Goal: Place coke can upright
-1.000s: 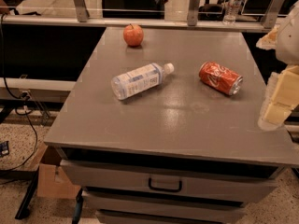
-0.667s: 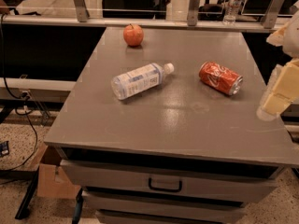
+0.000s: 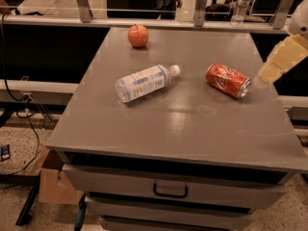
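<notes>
Still flat: coke can (image 3: 228, 81) lies on its side on the table (image 3: 192, 129).
Water bottle (image 3: 144, 83) well left of can, also lying. Gripper (image 3: 264, 76) hangs just right of can, past table's edge; open/shut can't be told. Can's long axis runs far-left to near-right, silver end twd gripper. Apple (image 3: 138, 35) far-left of can. Vs 1 s ago: gripper moved farther back, can unmoved.

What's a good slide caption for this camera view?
Coke can lies sideways on the table; gripper hovers near its right edge.
</notes>
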{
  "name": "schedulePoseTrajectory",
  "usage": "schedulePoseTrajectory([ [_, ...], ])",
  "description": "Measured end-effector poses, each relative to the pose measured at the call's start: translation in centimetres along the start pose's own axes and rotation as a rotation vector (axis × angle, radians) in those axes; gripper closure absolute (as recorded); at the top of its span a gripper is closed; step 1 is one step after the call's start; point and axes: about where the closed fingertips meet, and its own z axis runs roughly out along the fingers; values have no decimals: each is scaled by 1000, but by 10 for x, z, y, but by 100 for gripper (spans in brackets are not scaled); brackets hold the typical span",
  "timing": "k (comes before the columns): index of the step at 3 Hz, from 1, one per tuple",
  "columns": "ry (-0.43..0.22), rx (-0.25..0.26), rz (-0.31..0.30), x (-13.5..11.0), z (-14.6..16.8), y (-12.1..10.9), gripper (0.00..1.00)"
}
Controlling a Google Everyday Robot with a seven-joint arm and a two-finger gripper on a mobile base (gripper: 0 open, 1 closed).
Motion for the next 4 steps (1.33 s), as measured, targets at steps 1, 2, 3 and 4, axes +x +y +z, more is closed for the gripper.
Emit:
schedulePoseTrajectory([
  [1, 17, -12, 84, -8, 25, -27, 0],
  [2, 50, -39, 135, -16, 58, -41, 0],
  [3, 91, -74, 144, -26, 89, -44, 0],
  [4, 125, -105, 135, -40, 115, -40, 0],
])
